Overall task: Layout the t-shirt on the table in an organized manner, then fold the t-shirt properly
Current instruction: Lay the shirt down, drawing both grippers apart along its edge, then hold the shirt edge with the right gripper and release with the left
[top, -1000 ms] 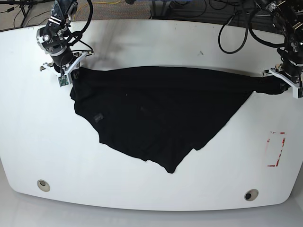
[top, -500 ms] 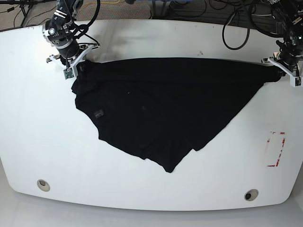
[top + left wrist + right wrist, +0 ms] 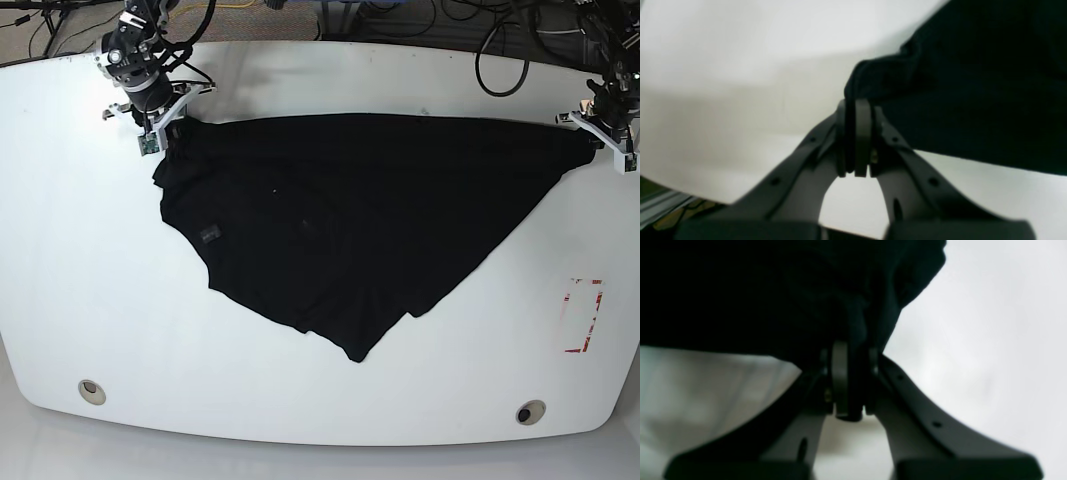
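T-shirt [image 3: 340, 225], plain black, lies spread across the far half of the white table [image 3: 80, 290], its upper edge stretched in a nearly straight line between the two arms and the rest tapering to a point toward the near edge. Left gripper [image 3: 606, 133], at the base view's right, is clamped on a bunched corner of the cloth; the left wrist view shows both fingers [image 3: 863, 133] pressed together with black fabric [image 3: 973, 83] pinched at their tips. Right gripper [image 3: 157, 124], at the base view's left near the far corner, is likewise closed on the opposite corner; the right wrist view shows cloth [image 3: 756, 290] gathered between its fingers [image 3: 840, 380]. A small dark label [image 3: 208, 237] sits on the shirt's left portion. Red tape marks [image 3: 583, 315] lie on the tabletop well apart from the shirt, and two round grommet holes [image 3: 92, 390] sit near the front edge
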Controlling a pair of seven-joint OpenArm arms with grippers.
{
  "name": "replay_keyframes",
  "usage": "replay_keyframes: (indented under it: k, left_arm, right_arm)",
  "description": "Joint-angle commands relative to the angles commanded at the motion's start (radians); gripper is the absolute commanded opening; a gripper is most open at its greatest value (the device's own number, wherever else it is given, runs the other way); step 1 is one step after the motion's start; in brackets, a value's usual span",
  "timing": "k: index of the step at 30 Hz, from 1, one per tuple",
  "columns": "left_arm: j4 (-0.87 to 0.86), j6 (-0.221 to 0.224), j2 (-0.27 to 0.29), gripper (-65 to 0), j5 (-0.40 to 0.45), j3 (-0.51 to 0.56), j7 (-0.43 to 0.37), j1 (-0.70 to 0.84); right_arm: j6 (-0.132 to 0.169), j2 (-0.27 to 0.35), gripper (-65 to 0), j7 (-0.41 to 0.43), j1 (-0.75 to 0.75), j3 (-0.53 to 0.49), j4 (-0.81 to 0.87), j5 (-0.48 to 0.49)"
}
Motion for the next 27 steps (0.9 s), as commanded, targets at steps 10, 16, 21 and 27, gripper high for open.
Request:
replay_keyframes:
  k: [10, 16, 21, 27]
  left_arm:
    - [-0.012, -0.107, -0.015, -65.0, 0.005, 0.000, 0.000, 0.000]
    - [-0.011, -0.109, -0.015, -65.0, 0.005, 0.000, 0.000, 0.000]
    - [-0.011, -0.109, -0.021, -65.0, 0.005, 0.000, 0.000, 0.000]
    - [-0.009, -0.109, -0.021, -65.0, 0.005, 0.002, 0.000, -0.002]
  right_arm:
    - [0.000, -0.028, -20.9, 0.000, -0.028, 0.000, 0.011, 0.005]
    - [0.000, -0.032, -20.5, 0.000, -0.055, -0.002, 0.063, 0.006]
    - [0.000, -0.064, -20.5, 0.000, -0.058, 0.000, 0.110, 0.005]
    - [0.000, -0.072, -20.5, -0.054, -0.078, -0.003, 0.161, 0.006]
